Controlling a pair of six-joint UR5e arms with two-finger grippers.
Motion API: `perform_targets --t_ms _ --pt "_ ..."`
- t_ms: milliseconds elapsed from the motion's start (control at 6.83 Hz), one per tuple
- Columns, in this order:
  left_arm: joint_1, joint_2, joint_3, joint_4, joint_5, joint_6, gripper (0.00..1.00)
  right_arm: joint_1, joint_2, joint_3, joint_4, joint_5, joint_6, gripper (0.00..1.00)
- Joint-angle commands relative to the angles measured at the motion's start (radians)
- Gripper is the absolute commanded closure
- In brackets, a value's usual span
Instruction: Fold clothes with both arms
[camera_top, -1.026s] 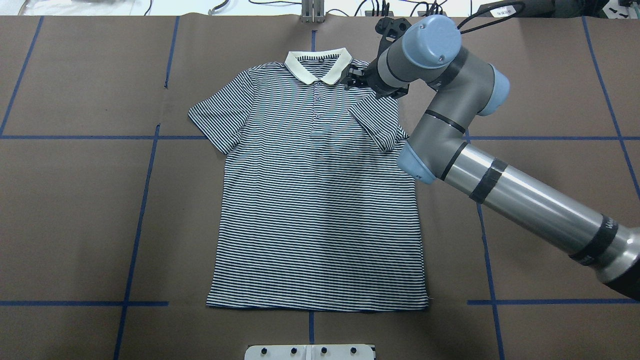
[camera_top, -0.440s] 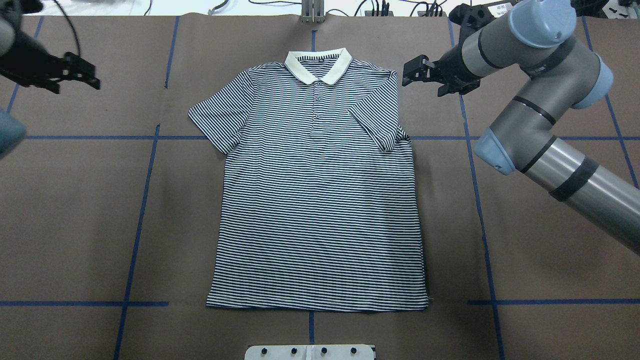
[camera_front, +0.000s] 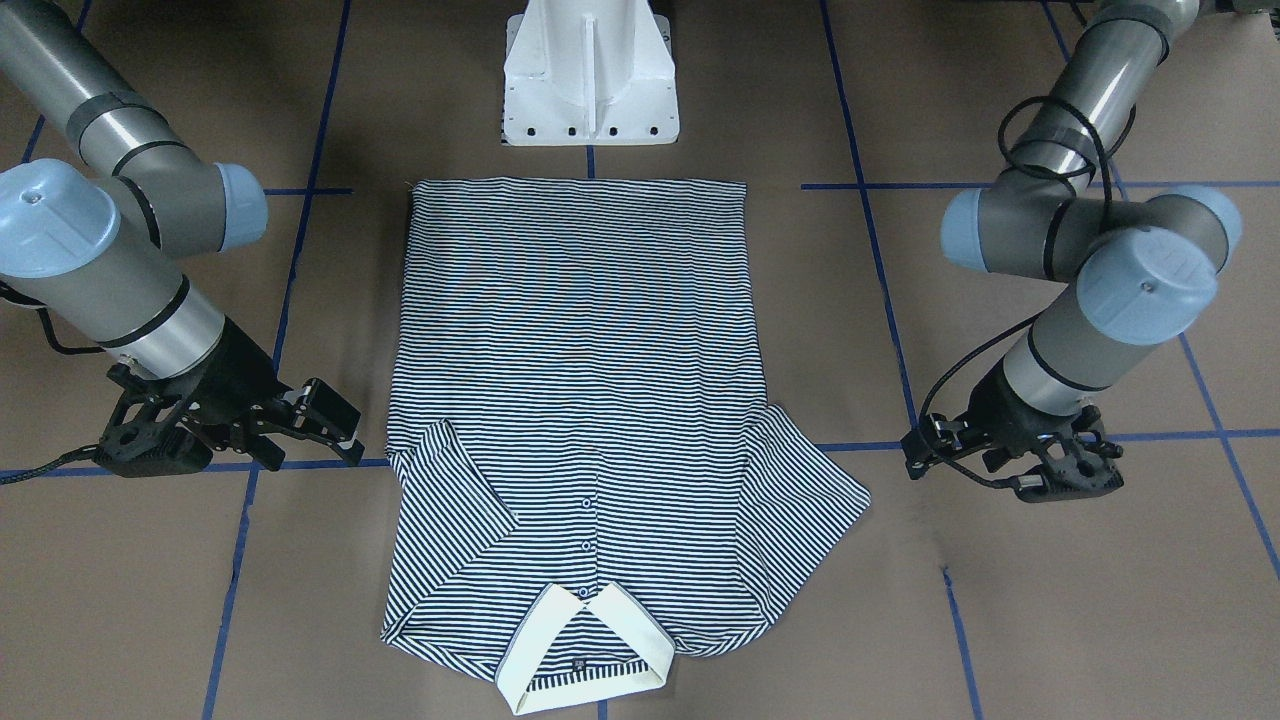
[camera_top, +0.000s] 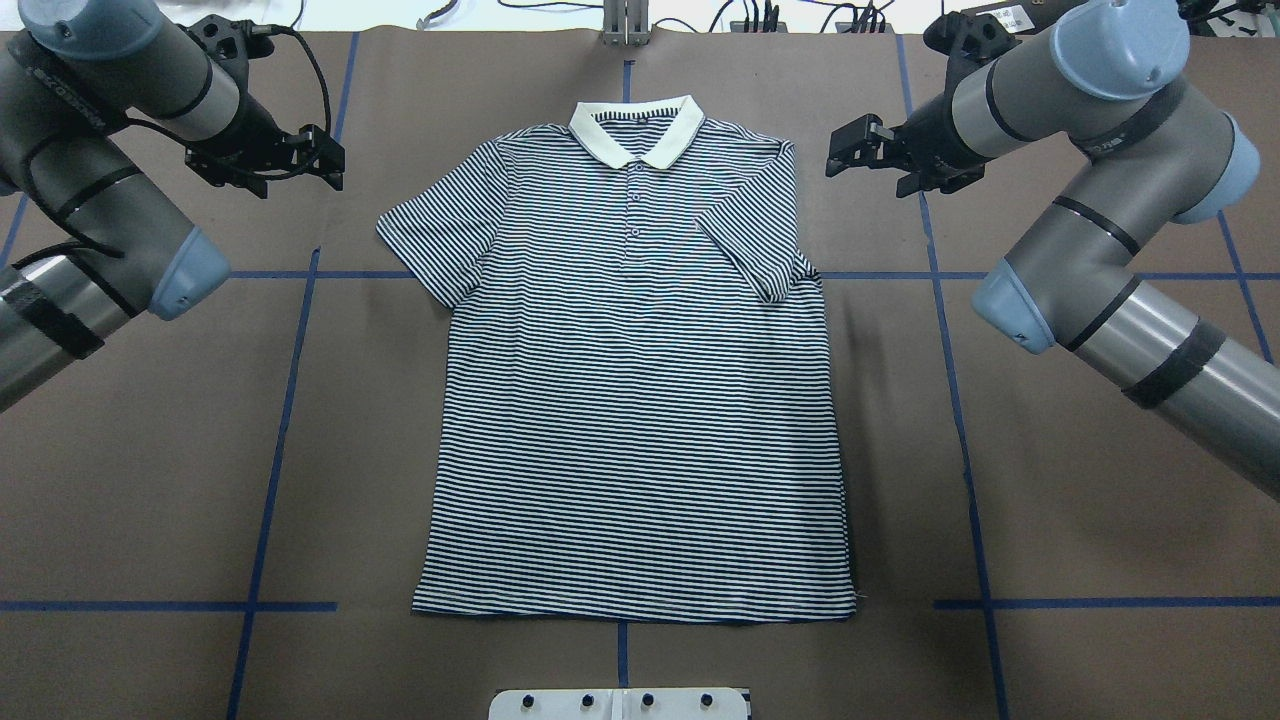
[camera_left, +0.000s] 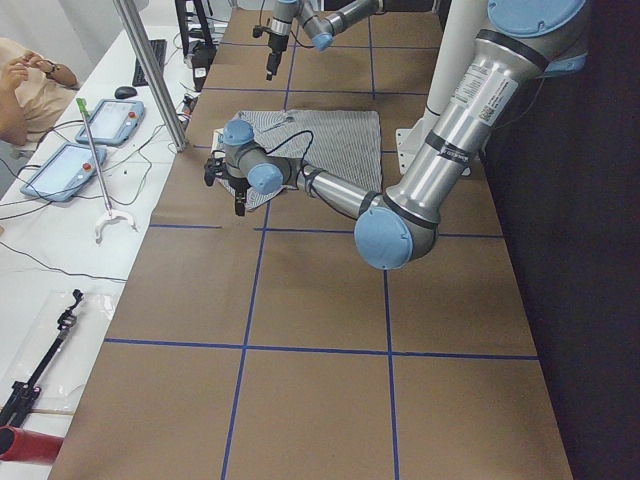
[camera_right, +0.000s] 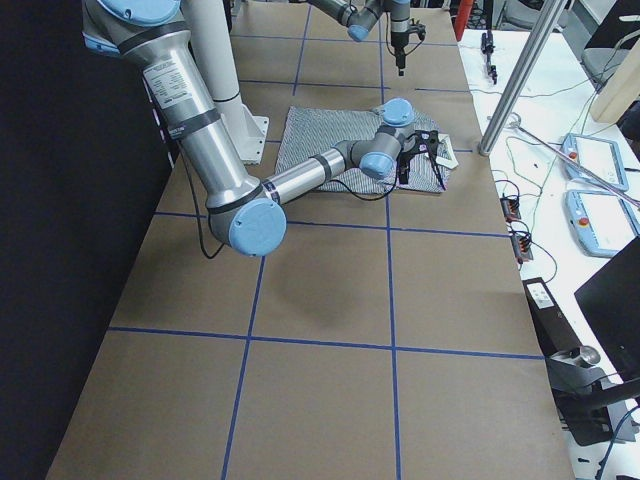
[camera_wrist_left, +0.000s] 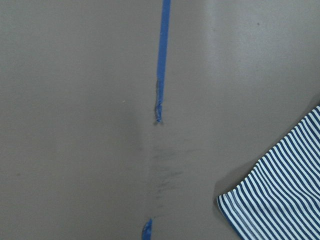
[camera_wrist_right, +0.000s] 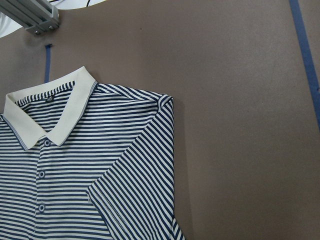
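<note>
At the centre of the matte brown table (camera_top: 150, 450), the finely striped knit polo shirt (camera_top: 640, 420) lies flat. Its smooth cream collar (camera_top: 637, 130) is at 12 o'clock, and the 2 o'clock sleeve is folded inward. The left gripper (camera_top: 330, 162) at 10 o'clock and the right gripper (camera_top: 838, 150) at 2 o'clock both have their jaws spread.

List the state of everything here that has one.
left gripper: open, empty, off the shirt.
right gripper: open, empty, off the shirt.
polo shirt: flat, front up, placket buttoned.
sleeve on the robot's right: folded in over the chest.
sleeve on the robot's left: spread out flat.
</note>
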Motion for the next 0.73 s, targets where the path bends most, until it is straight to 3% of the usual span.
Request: perform_targets --t_ms 0,586 --pt "0.026 -0.043 0.071 -0.053 0.003 -0.005 0.08 0.002 -0.002 0.000 -0.001 0.000 0.000 0.00" --pt "0.090 -0.082 0.127 -0.071 0.092 -0.005 0.23 0.001 -0.004 -0.005 -0.001 -0.001 0.000 0.00"
